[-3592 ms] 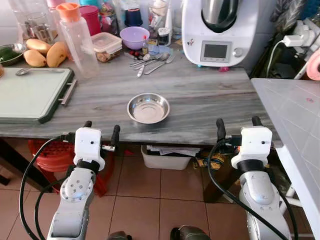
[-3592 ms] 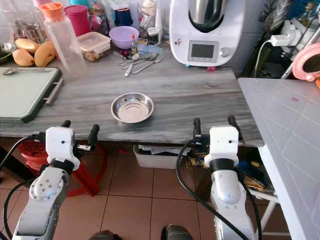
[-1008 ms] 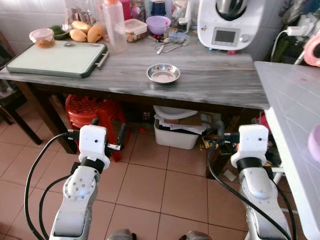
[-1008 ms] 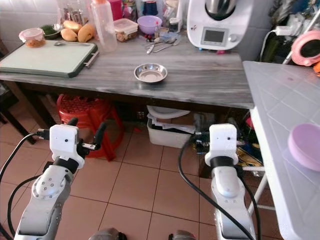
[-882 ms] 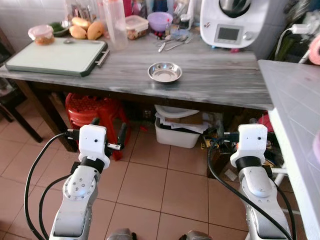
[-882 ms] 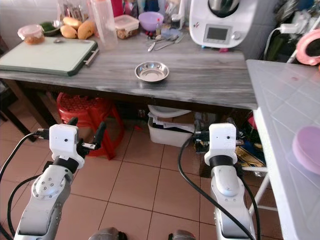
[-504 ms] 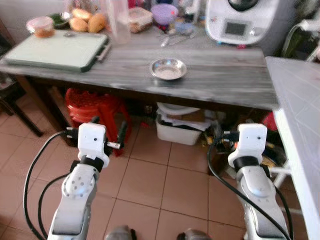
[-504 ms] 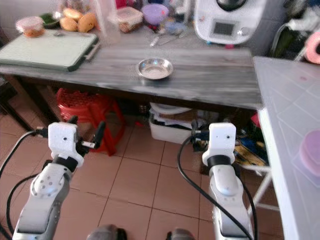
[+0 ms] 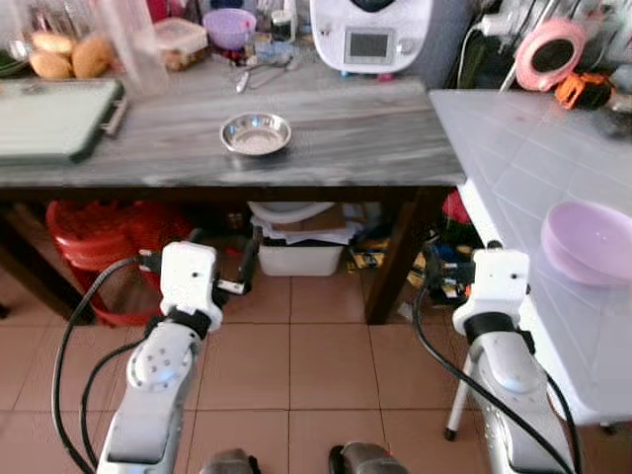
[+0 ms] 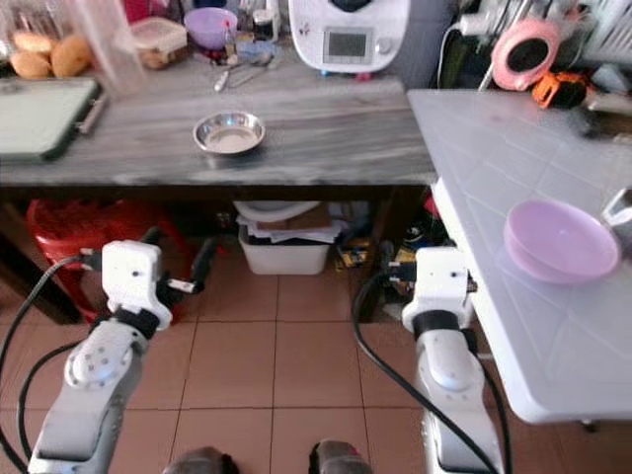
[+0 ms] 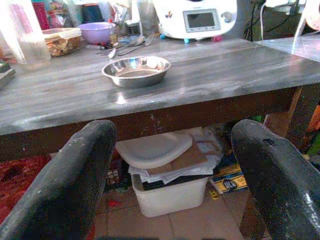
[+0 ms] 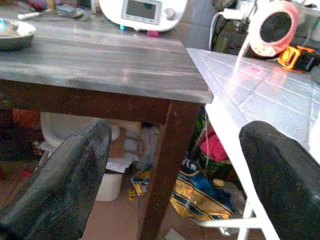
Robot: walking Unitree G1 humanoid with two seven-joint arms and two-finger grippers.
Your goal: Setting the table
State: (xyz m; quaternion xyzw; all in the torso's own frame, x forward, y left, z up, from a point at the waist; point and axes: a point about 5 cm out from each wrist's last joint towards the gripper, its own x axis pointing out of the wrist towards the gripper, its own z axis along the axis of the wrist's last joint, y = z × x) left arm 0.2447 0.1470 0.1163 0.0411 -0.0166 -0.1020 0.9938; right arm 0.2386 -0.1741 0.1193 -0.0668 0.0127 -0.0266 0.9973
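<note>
Standing back from the wooden table [image 9: 326, 148], the robot holds both arms over the tiled floor, just above table-top height, each gripper empty. Left gripper [image 11: 172, 165]: fingers spread wide, nothing between them, aimed at the table edge. Right gripper [image 12: 175, 170]: fingers likewise wide apart and empty, aimed at the table's corner leg and the white table [image 10: 484, 188] beside it.

Steel bowl [image 9: 256, 133]: sits alone on the bare middle of the wooden table, well apart from both grippers. By its look it is thin metal, so probably light and stiff, not fragile, but smooth and likely slippery; the shallow walls and out-turned rim suggest pinching the rim, one finger inside and one outside, since a grip across the full width would tend to slide. It may skid on the tabletop if pushed.

Pink bowl [image 10: 561, 240]: rests on the white table, near the right arm. It looks like plastic, probably light and unlikely to break; its rim is again the likely hold.

At the back of the wooden table stand a white kitchen machine [image 9: 370, 35] with a small screen, loose cutlery [image 9: 259, 69], a purple bowl [image 9: 229, 26] and a green tray [image 9: 49, 118].

No brand, label or writing is legible; the machine's screen is too small to read.
</note>
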